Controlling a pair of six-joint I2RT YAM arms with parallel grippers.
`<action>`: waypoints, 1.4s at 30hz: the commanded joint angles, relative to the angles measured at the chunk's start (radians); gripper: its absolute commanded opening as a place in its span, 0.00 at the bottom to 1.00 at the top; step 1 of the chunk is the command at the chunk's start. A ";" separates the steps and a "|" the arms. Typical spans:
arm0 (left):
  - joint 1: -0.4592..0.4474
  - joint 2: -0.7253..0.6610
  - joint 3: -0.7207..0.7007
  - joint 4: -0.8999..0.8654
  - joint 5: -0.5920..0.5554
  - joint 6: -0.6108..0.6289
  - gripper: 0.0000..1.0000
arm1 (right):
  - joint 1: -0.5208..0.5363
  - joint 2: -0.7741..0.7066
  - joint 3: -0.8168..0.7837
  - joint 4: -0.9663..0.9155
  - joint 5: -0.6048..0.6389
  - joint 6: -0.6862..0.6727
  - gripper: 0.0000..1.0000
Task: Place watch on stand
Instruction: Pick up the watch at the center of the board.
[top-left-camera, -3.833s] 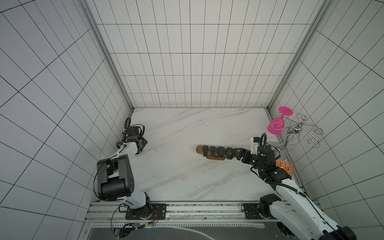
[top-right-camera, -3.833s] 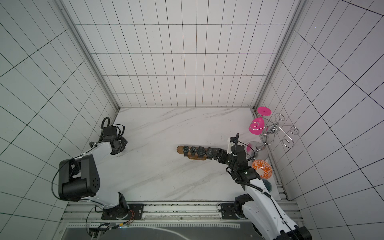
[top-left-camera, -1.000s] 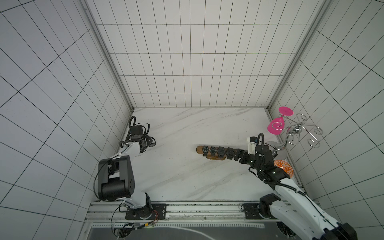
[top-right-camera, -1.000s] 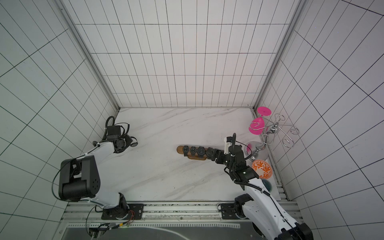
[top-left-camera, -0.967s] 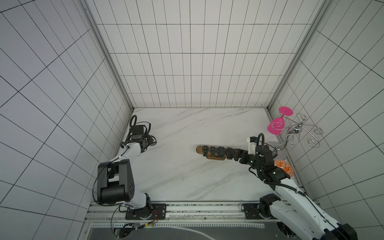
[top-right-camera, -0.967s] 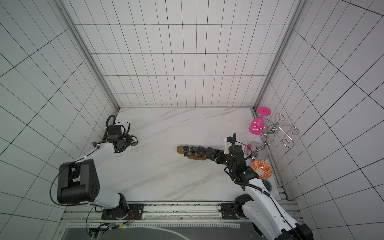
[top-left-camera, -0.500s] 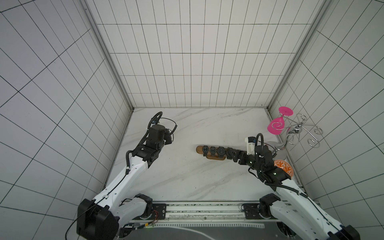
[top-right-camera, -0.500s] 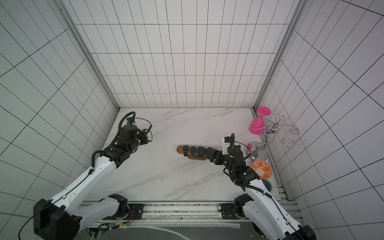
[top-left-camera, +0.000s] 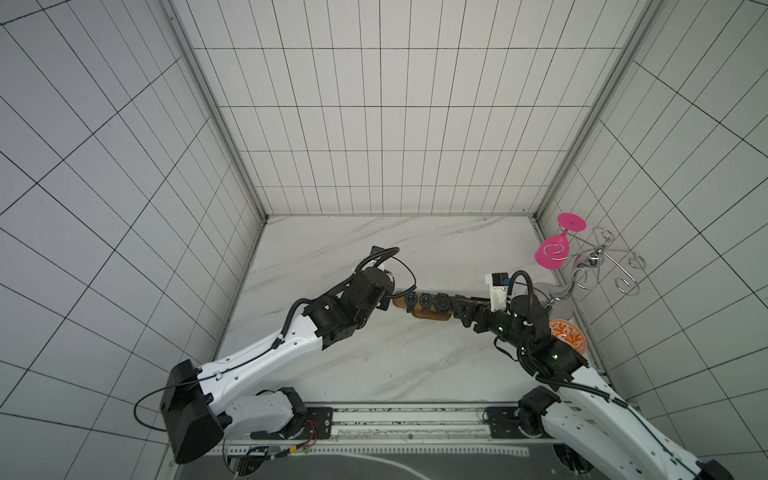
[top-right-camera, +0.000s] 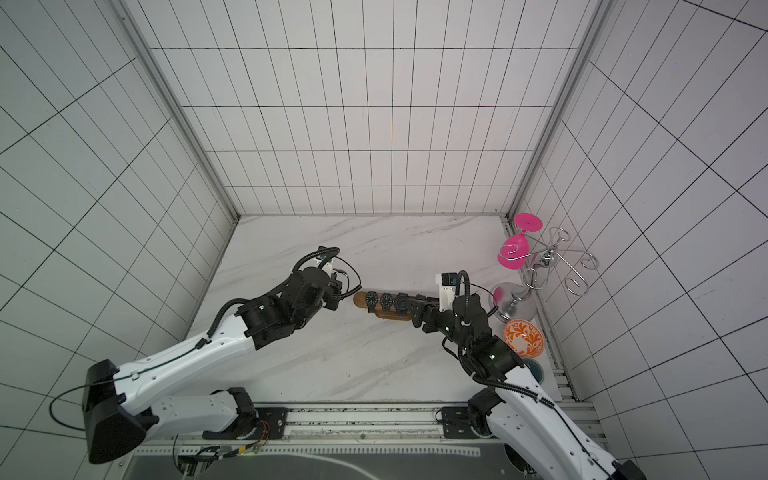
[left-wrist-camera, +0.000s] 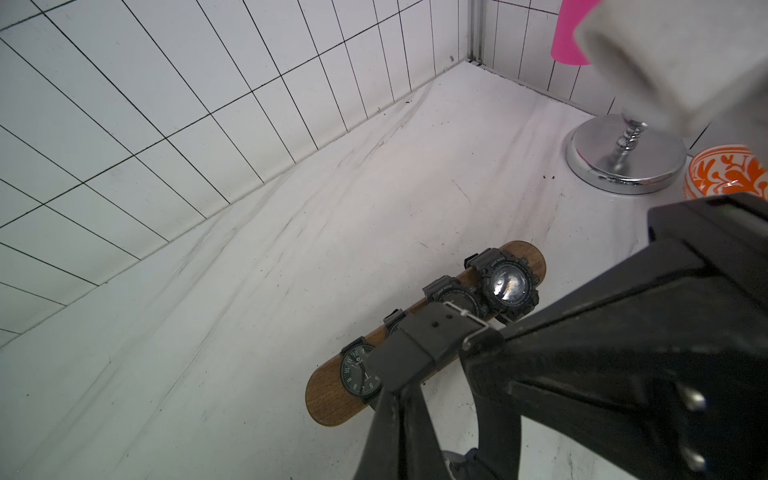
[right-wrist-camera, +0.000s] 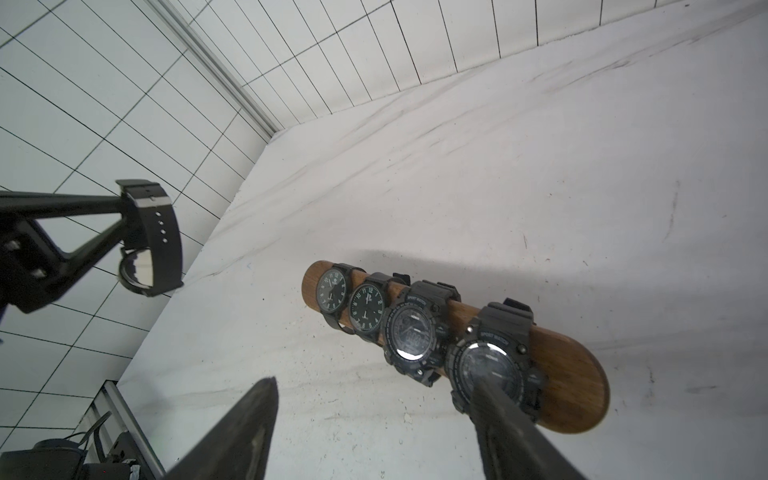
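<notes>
Operator: Watch — where is it?

Robot: My left gripper (left-wrist-camera: 478, 347) is clamped on the black watch with a punched strap (left-wrist-camera: 432, 336), pinching the strap close to its metal buckle. I hold it in the air, just beside the left end of the stand, and its round case hangs below the strap.

Operator: And the stand itself?

Robot: The long brown wooden stand with rounded ends (right-wrist-camera: 569, 374) lies on the white marble bench (top-right-camera: 332, 365), right of the middle, with its length running toward the right edge. Four dark watches sit round the bar side by side. The two at the left end have round dial faces, and the two toward the right are chunky sport models. Bare wood shows at both tips.

Operator: Your other side?

Robot: My right gripper (right-wrist-camera: 376, 384) stands wide and holds nothing, with its fingers spread over the right end of the stand. One finger (right-wrist-camera: 511, 419) crosses in front of the rightmost sport watch (right-wrist-camera: 498, 332). Whether it touches, I cannot tell.

Operator: Anything else on the bench?

Robot: A silver wire spiral glass rack (top-left-camera: 593, 259) stands at the right edge toward the far corner and carries a pink plastic goblet (top-left-camera: 550, 254). An orange-and-white patterned bowl (top-right-camera: 524, 337) sits just beside the rack's round base, on the near side.
</notes>
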 joint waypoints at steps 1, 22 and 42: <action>-0.057 0.019 0.030 0.043 -0.062 0.061 0.00 | 0.023 -0.017 0.097 0.068 -0.026 -0.008 0.71; -0.228 0.163 0.131 0.092 -0.059 0.087 0.00 | 0.218 0.071 0.101 0.230 -0.015 0.028 0.61; -0.288 0.179 0.149 0.091 -0.086 0.106 0.00 | 0.245 0.133 0.133 0.178 0.086 0.028 0.13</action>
